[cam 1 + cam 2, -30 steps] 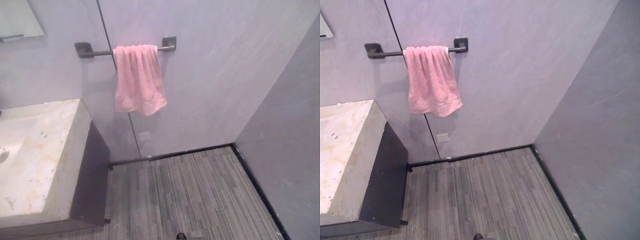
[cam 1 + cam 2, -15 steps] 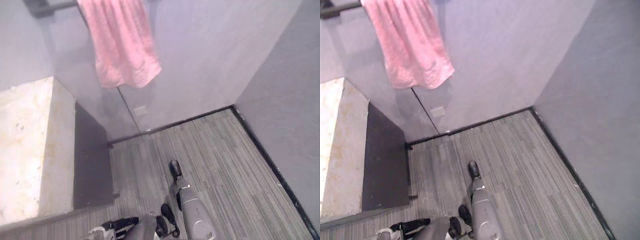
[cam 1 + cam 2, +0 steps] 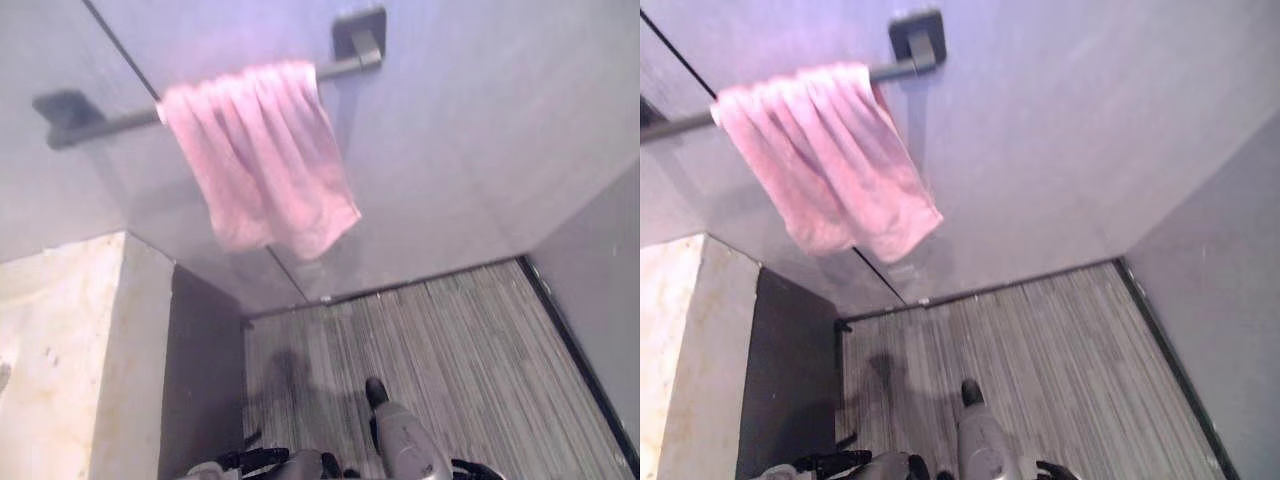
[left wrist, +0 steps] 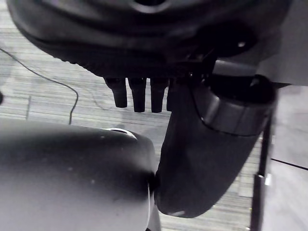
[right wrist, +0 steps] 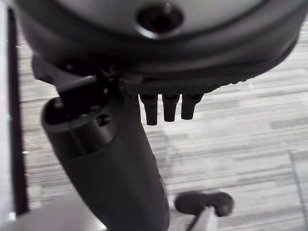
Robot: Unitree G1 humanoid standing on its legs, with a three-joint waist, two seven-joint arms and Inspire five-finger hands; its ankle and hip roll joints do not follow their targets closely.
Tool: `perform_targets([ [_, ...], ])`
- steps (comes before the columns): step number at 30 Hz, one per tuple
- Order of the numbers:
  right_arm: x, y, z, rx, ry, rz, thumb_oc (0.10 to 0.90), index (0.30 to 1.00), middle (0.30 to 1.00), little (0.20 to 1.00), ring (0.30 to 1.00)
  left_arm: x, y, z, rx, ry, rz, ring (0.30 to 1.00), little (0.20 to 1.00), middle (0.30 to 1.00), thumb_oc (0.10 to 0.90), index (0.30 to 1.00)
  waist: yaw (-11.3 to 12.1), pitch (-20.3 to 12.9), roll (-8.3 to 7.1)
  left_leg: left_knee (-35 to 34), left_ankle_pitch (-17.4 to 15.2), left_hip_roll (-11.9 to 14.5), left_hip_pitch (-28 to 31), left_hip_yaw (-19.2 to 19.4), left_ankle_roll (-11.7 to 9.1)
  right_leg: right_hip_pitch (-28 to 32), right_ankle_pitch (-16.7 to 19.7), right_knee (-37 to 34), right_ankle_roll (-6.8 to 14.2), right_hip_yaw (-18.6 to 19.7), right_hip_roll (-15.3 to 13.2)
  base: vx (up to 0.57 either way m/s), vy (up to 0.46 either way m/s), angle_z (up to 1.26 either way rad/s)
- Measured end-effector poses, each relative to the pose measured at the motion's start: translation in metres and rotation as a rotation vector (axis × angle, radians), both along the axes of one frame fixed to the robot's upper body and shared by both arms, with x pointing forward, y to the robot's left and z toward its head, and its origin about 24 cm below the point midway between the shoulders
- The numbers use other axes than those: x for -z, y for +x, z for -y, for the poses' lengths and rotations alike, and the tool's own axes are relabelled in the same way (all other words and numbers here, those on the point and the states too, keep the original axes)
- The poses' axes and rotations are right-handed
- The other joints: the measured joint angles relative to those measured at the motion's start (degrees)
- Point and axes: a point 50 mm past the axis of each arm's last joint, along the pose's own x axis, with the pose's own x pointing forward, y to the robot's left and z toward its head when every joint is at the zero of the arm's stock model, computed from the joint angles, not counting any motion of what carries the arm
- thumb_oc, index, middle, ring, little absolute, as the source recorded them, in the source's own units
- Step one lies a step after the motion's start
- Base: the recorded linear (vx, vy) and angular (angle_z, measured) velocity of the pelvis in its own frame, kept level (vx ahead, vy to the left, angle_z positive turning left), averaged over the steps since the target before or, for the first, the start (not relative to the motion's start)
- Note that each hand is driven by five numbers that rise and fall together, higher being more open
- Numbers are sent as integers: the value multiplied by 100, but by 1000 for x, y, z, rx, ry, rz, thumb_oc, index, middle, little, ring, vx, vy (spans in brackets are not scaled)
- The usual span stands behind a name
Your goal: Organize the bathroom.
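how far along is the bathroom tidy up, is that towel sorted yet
Looks done: the pink towel hangs over the towel bar, somewhat bunched. In hand: nothing; the left hand and right hand hang open over the floor. Left: possibly straightening it.

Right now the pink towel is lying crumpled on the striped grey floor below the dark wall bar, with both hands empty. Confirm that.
Not quite. The pink towel is not on the striped grey floor; it hangs draped over the dark wall bar, as the left eye view shows. The rest holds: the left hand and right hand hold nothing, per their wrist views.
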Motion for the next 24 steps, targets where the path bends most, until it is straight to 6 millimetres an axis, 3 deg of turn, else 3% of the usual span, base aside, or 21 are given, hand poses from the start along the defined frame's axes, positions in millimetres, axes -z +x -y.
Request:
perform_targets([
  [1,-1,3,-1,22,13,18,800,900,900,900,900,-1,1,-2,22,19,4,900,900,900,800,900,20,-34,-132,-390,-31,54,-43,5,56,143,1,-106,-12,-48,-6,147,-161,32],
  [2,-1,8,-4,56,42,43,800,900,900,900,900,-2,2,-8,47,49,7,900,900,900,800,900,108,-128,-304,-1254,-11,155,-135,-21,72,335,-36,-239,-68,-99,17,69,-92,27],
  [4,-4,15,-3,101,70,91,800,900,900,900,900,-5,8,-14,99,98,30,900,900,900,800,900,168,-250,-416,-2483,247,228,-354,-134,8,456,-56,-446,-99,-190,56,136,-132,20],
  [5,-6,18,-1,123,73,119,800,900,900,900,900,-8,13,-18,107,113,53,900,900,900,800,900,226,-248,-418,-2585,511,386,-599,-181,88,493,-58,-453,-93,-208,164,223,-75,3],
  [6,-6,19,0,130,75,125,800,900,900,900,900,-8,14,-19,109,117,60,900,900,900,800,900,238,-248,-420,-2658,575,423,-602,-175,120,527,-59,-459,-91,-203,197,208,-9,-24],
  [7,-8,19,5,138,61,132,800,900,900,900,900,-9,16,-20,158,147,60,900,900,900,800,900,189,-252,-418,-3022,984,483,-431,-286,180,728,-133,-452,29,-130,292,143,0,-35],
  [9,-9,19,9,142,47,135,800,900,900,900,900,-6,9,-18,204,167,38,900,900,900,800,900,137,-270,-342,-3317,1431,564,-82,-225,159,873,-236,-425,168,27,390,131,-11,-51],
  [10,-9,19,9,149,43,138,800,900,900,900,900,-7,9,-21,218,190,35,900,900,900,800,900,-43,-295,-301,-3537,1361,573,36,-160,114,828,-316,-412,275,60,358,148,-20,-39],
  [13,-4,10,1,177,54,110,800,900,900,900,900,-9,10,-30,234,234,36,900,900,900,800,900,-94,-320,-349,-3858,1410,460,169,65,165,764,-420,-455,383,149,216,125,-36,-34],
  [17,6,-30,-5,213,68,-1,800,900,900,900,900,-9,3,-39,238,259,16,900,900,900,800,900,-80,-311,-187,-4069,1427,365,365,134,180,828,-476,-502,439,144,122,55,-18,-4],
  [19,7,-39,-3,236,57,-20,800,900,900,900,900,-6,-6,-38,240,245,4,900,900,900,800,900,-99,-349,-92,-4125,1444,363,391,160,176,829,-472,-535,436,149,120,27,-6,-4],
  [24,5,-37,3,312,23,-10,800,900,900,900,900,-3,-16,-34,275,256,7,900,900,900,800,900,-40,-392,-68,-4119,1460,427,389,198,152,789,-469,-519,424,154,174,31,2,-5],
])
